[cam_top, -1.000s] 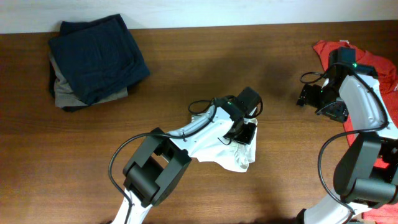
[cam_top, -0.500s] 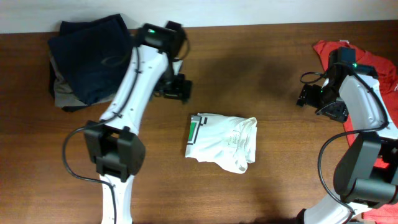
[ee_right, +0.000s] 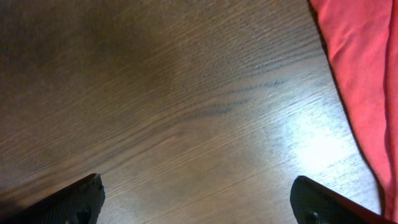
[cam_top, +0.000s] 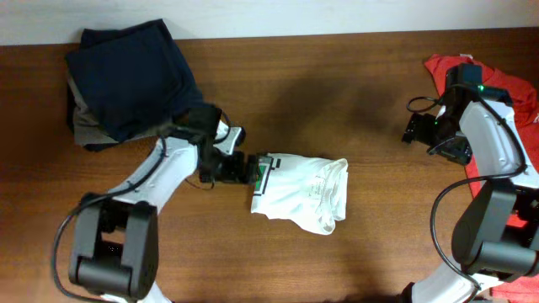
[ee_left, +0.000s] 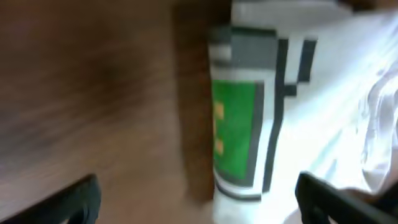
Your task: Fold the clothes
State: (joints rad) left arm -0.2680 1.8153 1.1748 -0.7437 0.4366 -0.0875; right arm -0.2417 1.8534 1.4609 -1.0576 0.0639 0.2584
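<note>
Fingers first: my left fingers [ee_left: 78, 198] stand wide apart with nothing between the pads, low over the surface [cam_top: 337, 84] and aimed at the green-and-white label [ee_left: 236, 130], which the blurred wrist view shows just ahead of them. That label marks the left edge of the white T-shirt [cam_top: 303, 189], lying as a compact bundle at the frame's centre, rumpled along its right side. I judge I am lined up there to pinch or nudge that edge square. My right fingers [ee_right: 81, 198] are equally spread and empty over bare wood at upper right, parked clear beside the red-orange shirt [cam_top: 505, 84]. The navy and grey stack [cam_top: 126, 76] sits upper left.
</note>
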